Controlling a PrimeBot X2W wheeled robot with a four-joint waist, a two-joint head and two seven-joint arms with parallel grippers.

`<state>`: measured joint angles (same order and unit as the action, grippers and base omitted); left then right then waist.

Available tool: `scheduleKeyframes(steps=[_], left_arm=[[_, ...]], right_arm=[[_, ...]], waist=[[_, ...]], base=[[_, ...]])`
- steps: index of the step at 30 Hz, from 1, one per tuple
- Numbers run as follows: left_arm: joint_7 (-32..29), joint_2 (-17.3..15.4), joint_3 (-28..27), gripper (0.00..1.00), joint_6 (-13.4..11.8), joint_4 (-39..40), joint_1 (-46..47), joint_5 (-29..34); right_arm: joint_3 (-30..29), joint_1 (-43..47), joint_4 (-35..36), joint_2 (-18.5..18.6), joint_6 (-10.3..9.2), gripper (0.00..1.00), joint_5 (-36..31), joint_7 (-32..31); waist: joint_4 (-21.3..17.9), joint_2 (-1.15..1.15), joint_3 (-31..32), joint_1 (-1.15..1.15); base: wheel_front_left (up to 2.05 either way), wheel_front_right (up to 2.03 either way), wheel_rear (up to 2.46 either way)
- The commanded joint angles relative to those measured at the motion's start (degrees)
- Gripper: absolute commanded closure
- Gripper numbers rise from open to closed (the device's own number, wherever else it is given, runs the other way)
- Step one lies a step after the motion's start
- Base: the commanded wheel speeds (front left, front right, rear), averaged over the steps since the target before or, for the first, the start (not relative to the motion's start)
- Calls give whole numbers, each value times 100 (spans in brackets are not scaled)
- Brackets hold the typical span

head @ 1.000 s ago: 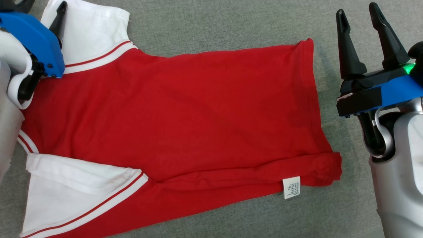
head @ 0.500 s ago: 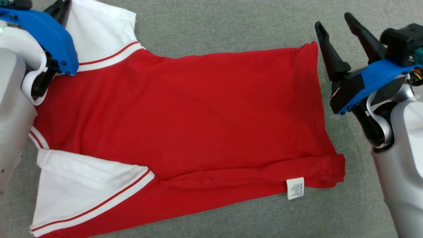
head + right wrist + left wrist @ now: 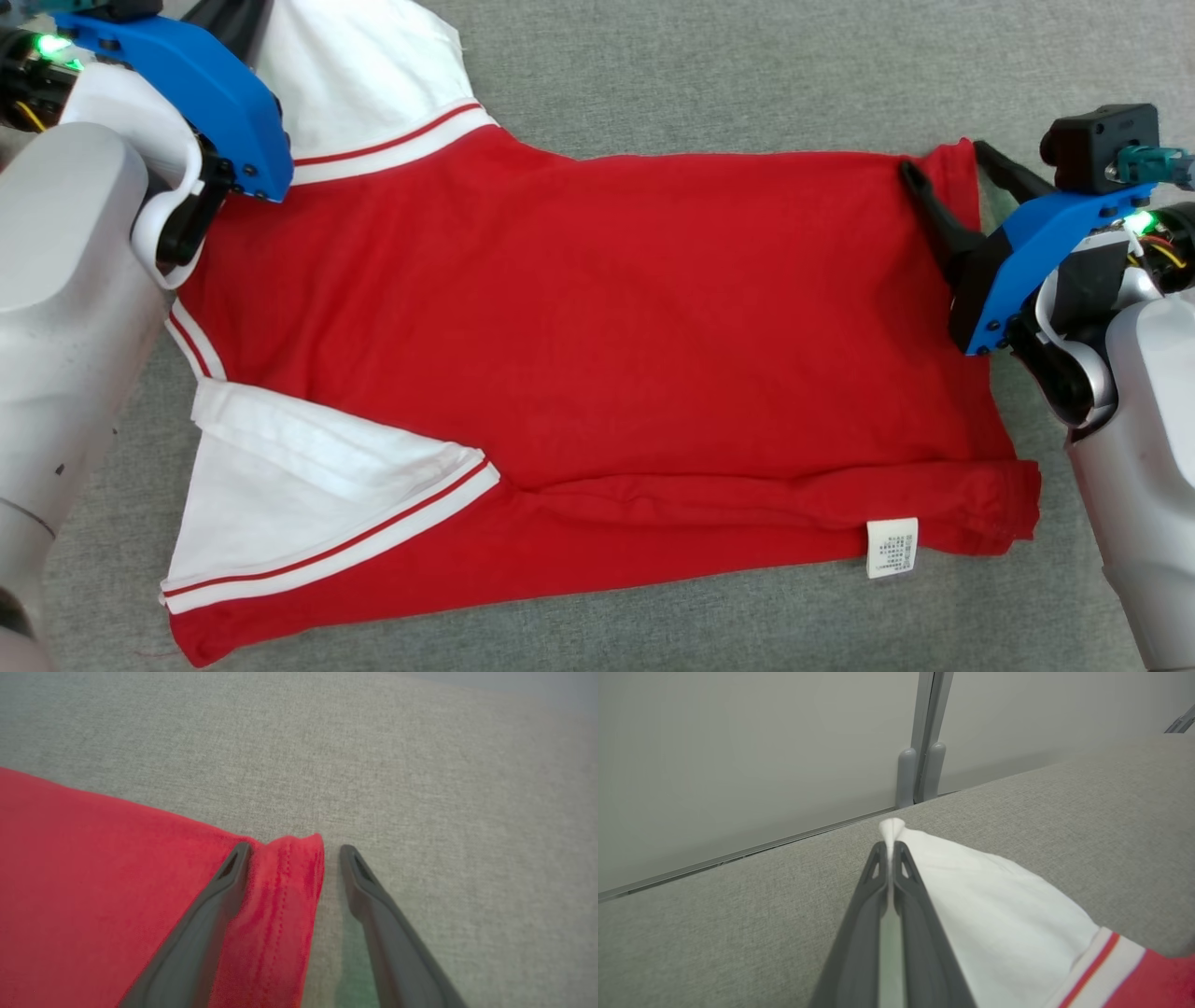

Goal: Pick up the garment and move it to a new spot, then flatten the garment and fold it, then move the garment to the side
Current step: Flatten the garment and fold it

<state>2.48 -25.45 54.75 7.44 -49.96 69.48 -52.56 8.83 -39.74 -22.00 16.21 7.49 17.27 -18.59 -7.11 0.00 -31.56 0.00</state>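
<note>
Where the garment [image 3: 597,355] is lying: it is spreading red and mostly flat over the grey surface [image 3: 709,75], collar end toward my left arm and hem toward my right. The near long edge is turning over on itself beside the care label [image 3: 892,548].
Left gripper [image 3: 889,851]: I am pressing its fingers together on the far edge of the white sleeve [image 3: 994,891], and a small tuft of cloth is poking out past the tips.
Right gripper [image 3: 294,851]: I am holding it apart, straddling the far hem corner [image 3: 285,877]. One finger is lying on the red cloth and the other on bare grey surface, so it is gripping nothing.
Risk at the sleeve: I am biting only a thin edge, so it could be slipping free once I am pulling.
Risk at the hem: closing from above, I may be pushing the corner into a bunch or catching one layer only.
Risk across both: if I am lifting while one end is loose, the garment will be skewing and wrinkling.
Changed, left: a second ago these fingers were standing apart at the sleeve; now they are shutting on it.
Changed, right: it was hovering clear of the hem over bare surface; now it is sitting at the corner, just as wide.
Changed, view: my head camera is shifting, so the garment's drift across the head view is no move of its own.
</note>
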Motion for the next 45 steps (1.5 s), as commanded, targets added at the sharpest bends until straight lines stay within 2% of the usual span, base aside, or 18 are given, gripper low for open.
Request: scheduleKeyframes(steps=[1,3,4,12,23,36,45], left_arm=[[61,11,50,100,0,12,72,-51],[134,32,120,100,0,18,88,-103],[174,35,155,100,0,20,97,-135],[606,28,427,100,0,148,-25,-387],[1226,-299,565,100,-45,1108,-1073,-430],[1275,-813,99,100,-990,3244,-3282,-245],[1278,-789,-7,100,-1308,3800,-4333,-307]], right_arm=[[12,-77,-90,14,1,0,21,-37],[20,-112,-240,40,1,97,-27,-16],[13,-115,-293,38,1,100,-37,8],[-160,-240,-596,-20,1,100,-105,578],[-262,522,-842,5,1,100,-55,1619],[-408,1584,-815,59,1,100,-31,2405],[-574,2272,-711,19,1,100,253,2615]], waist=[[32,0,-11,0],[70,0,-1,0],[81,0,10,0],[212,0,303,0],[564,0,1061,0],[889,0,1687,0],[1030,0,1938,0]], base=[[0,0,0],[0,0,0],[0,0,0],[0,0,0],[0,0,0],[0,0,0],[0,0,0]])
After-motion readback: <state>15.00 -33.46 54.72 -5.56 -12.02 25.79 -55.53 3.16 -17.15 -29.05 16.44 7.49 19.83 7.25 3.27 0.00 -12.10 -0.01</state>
